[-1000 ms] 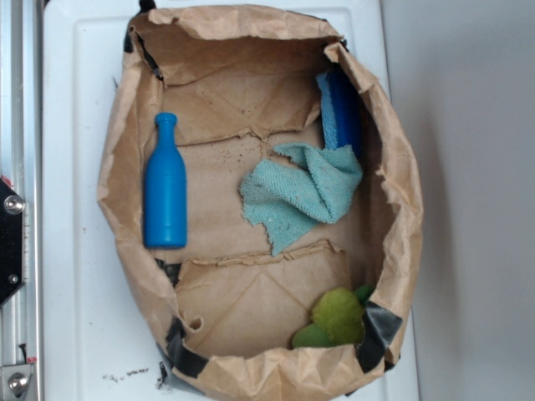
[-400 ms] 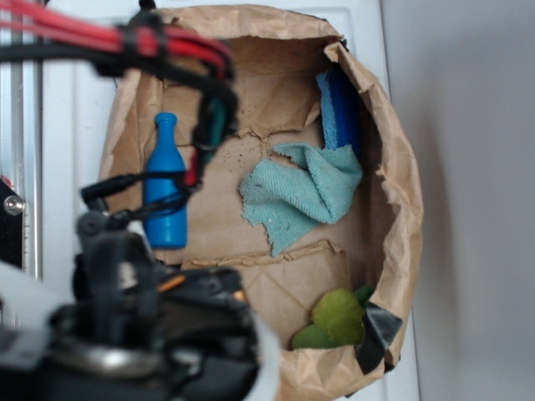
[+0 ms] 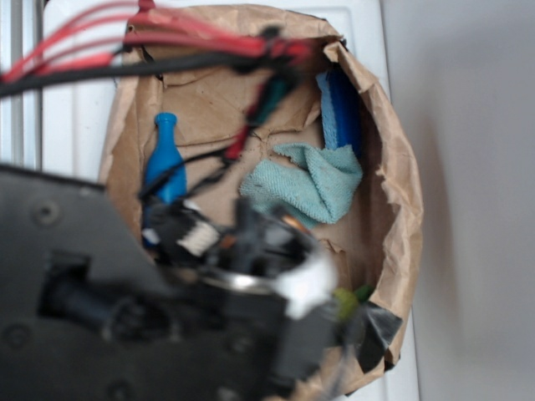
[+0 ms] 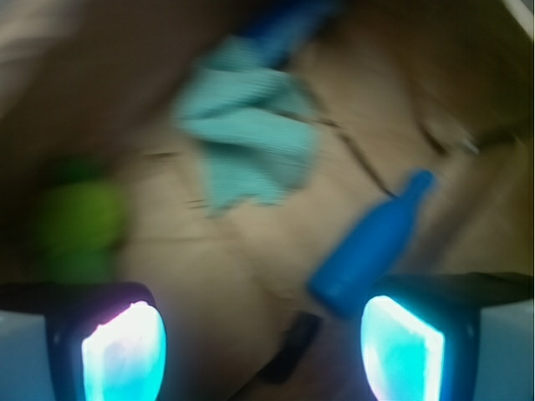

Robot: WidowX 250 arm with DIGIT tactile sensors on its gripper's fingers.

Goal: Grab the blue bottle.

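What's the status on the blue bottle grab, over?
Tool open, empty, above the bag floor. Blue bottle lying flat, ungrasped, its base by one finger. Teal cloth and green object lie apart from it; nothing blocking.

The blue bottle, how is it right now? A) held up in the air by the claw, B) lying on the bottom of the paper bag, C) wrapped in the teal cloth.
B: the blue bottle lies flat on the paper bag floor, beside the teal cloth, with the open gripper above it.
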